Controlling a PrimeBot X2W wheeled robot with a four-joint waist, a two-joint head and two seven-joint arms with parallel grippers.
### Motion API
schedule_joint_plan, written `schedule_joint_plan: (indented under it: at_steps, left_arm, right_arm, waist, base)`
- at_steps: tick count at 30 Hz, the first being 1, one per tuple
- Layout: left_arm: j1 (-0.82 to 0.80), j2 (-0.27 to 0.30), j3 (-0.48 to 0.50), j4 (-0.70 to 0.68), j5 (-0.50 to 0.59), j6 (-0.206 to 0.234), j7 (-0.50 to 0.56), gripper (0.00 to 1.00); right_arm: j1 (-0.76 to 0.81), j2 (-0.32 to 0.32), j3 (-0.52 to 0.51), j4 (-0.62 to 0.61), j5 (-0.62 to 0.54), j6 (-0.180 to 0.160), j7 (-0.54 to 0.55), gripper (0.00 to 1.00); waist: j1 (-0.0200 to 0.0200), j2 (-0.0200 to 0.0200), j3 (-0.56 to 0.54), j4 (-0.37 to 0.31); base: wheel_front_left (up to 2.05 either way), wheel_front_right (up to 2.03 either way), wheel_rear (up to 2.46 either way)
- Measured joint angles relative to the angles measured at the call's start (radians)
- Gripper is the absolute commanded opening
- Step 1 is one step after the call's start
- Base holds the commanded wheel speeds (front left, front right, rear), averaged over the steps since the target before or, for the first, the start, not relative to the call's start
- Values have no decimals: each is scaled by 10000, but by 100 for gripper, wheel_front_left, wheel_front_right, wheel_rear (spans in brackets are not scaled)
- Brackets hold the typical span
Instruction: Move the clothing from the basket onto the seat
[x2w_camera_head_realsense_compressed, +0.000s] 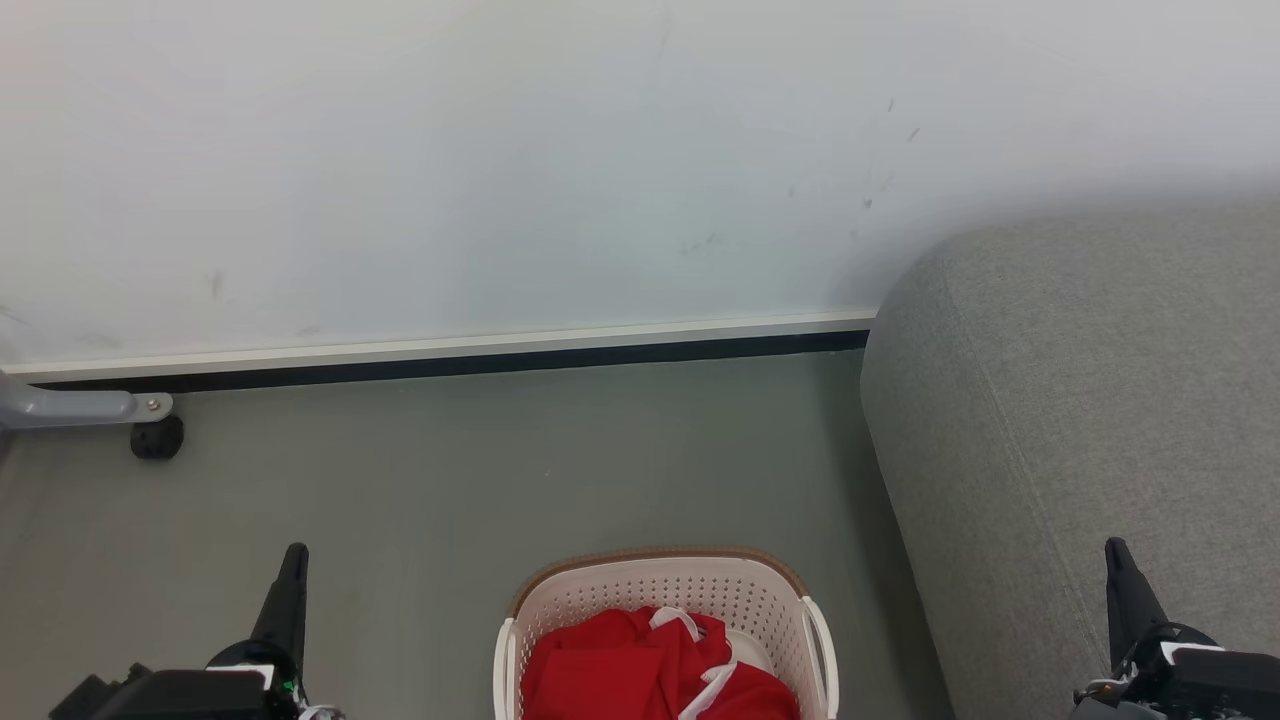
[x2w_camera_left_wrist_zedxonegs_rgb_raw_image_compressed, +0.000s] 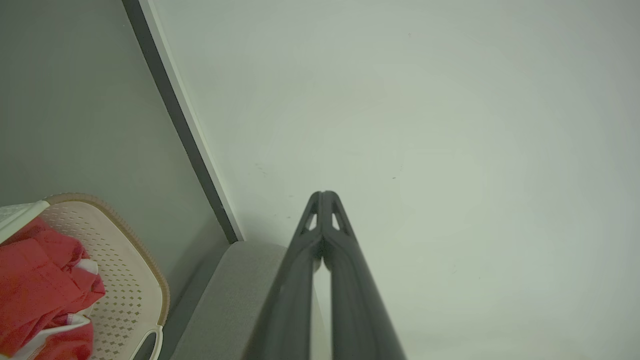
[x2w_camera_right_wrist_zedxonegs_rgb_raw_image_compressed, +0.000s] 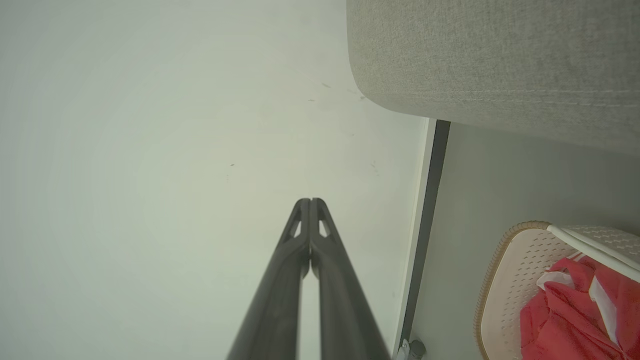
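Clothing (x2w_camera_head_realsense_compressed: 640, 672), red with white trim, lies bunched inside the basket (x2w_camera_head_realsense_compressed: 660, 592), which stands on the floor (x2w_camera_head_realsense_compressed: 450, 500) beside the grey seat (x2w_camera_head_realsense_compressed: 1080, 400). My left hand (x2w_camera_head_realsense_compressed: 296, 556) and right hand (x2w_camera_head_realsense_compressed: 1118, 552) sit to either side of the basket, apart from it, both clenched tight on nothing.

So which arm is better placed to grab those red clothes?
Probably the right. The left gripper and right gripper both flank the basket shut, but the seat is on the right, so that arm could carry the clothing over without crossing.
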Motion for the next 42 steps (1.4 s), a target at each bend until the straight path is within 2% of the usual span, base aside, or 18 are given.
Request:
schedule_joint_plan:
  at_steps: [3, 4, 10, 25, 35, 42]
  left_arm:
    - [0, 0, 0, 0, 0, 0, 0, 0]
    - [17, -4, -8, 38, 2, 2, -2, 100]
    - [543, -132, -71, 548, 2, 15, -8, 100]
    - [587, -130, -341, 282, 399, 109, -460, 100]
    - [621, -123, -508, -151, 1358, 449, -782, 100]
    - [621, -119, -711, -433, 2550, 633, -988, 100]
  right_arm:
    - [0, 0, 0, 0, 0, 0, 0, 0]
    - [12, 6, 6, 42, -2, -2, 0, 100]
    - [505, 198, 71, 596, -2, -59, -15, 100]
    - [594, 194, 380, 416, -380, -75, -449, 100]
    - [606, 188, 683, 61, -1712, -426, -767, 100]
    - [622, 167, 1053, -192, -2746, -602, -980, 100]
  waist:
    - [0, 0, 0, 0]
    - [0, -1, 0, 0]
    - [0, 0, -1, 0]
    - [0, 0, -97, 0]
    - [0, 0, -160, 4]
    - [0, 0, -196, 8]
  base:
    - [0, 0, 0]
    - [0, 0, 0]
    - [0, 0, 0]
    - [0, 0, 0]
    - [0, 0, 0]
    - [0, 0, 0]
